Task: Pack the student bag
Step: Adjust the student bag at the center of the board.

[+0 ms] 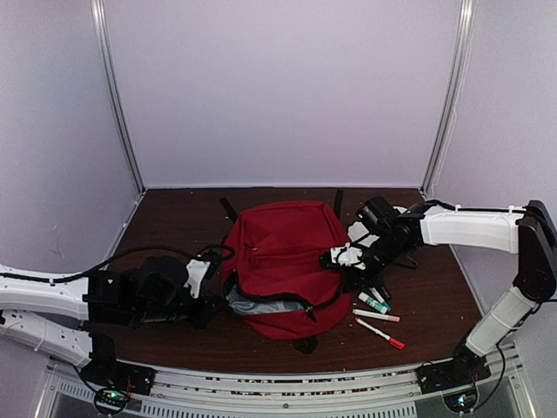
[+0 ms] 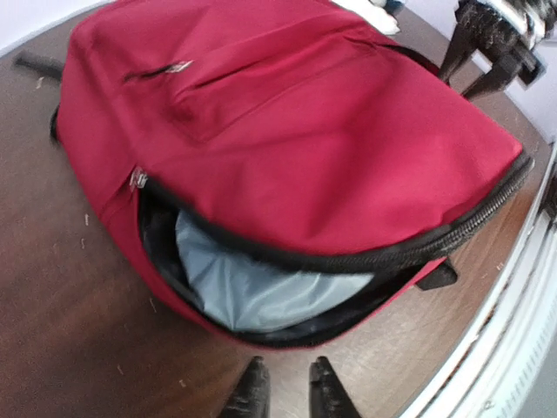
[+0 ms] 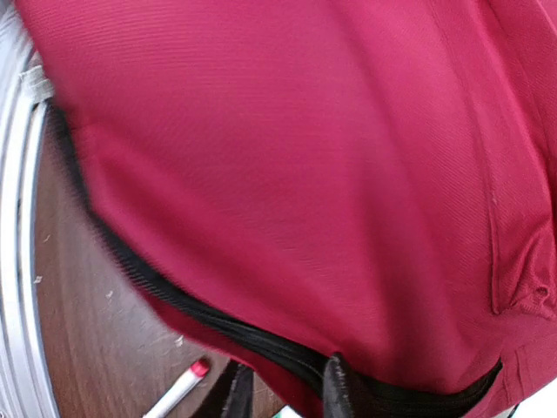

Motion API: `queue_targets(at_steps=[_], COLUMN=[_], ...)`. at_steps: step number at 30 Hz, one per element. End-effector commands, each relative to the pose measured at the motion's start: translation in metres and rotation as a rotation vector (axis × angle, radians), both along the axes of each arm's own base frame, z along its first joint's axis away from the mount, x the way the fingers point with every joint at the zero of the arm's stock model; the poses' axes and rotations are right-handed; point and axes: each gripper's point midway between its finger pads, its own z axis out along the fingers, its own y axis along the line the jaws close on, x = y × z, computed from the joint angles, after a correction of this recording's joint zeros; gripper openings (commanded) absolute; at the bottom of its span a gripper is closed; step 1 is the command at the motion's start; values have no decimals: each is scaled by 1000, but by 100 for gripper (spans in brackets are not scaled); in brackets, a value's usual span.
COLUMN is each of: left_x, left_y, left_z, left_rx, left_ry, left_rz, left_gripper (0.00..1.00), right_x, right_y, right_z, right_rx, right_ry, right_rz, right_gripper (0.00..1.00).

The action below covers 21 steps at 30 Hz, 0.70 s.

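Looking at the top view first: the student bag (image 1: 283,261) lies flat in the middle of the table (image 1: 174,218), red side up, with its main zip gaping toward the near edge and grey lining showing in the mouth. The left gripper (image 1: 211,292) sits right at the bag's left edge and the right gripper (image 1: 337,259) at its right edge. A few markers (image 1: 377,317) lie loose on the wood just beside the bag's right corner, so nothing from that pile looks packed yet. Over on the left wrist cam, the bag (image 2: 305,148) fills the frame, and the opening with the grey lining (image 2: 252,287) is right in front of the left gripper (image 2: 287,392). Its jaws are only a little apart, with bare table between them, so it's got hold of nothing. On the right wrist cam it's mostly red fabric (image 3: 305,157). The right gripper (image 3: 287,392) is also just a bit open, one fingertip lying against the black zip edge (image 3: 218,322), and nothing looks pinched. One red-capped marker (image 3: 178,387) is on the wood close by. My read is that we're at the get-the-bag-open-and-ready stage, and loading comes next. I'd say the right arm needs to drop onto one of those markers and nip it lengthwise, while the left hooks the upper lip of the opening to keep it wide — that floppy flap could easily sag shut.
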Motion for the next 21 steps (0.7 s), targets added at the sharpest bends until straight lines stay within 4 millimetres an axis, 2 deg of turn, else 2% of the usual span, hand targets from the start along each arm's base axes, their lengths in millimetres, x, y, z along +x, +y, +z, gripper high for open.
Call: queue_targets(at_steps=[1,3,5,7,10,13,16,21], left_x=[17,20,29,38,50,55,55,59], left_y=[-38,-37,-22,-3,9,-1,-21,-43], left_z=[33,28,22,18,26,32,28,3], left_rx=[-13,25,63,49,-109,-250,-284,-331], left_ry=[-119,-111,-88,-21,69,212,356,540], left_rz=[-72,-51,41,136,224,225,188,219], left_gripper=[32,40,50,52,54,52,48,49], right_x=[-43,-53,-60,-63,-61,-52,-47,-50], right_y=[-2,-4,-4,-2,3,10,19,27], right_z=[25,33,42,51,60,65,71,72], right_rx=[85,101,123,139,162,180,206,221], right_ry=[57,67,70,70,62,39,50,77], right_rz=[133,166,192,210,205,181,167,164], right_gripper=[33,36,39,40,41,42,42,43])
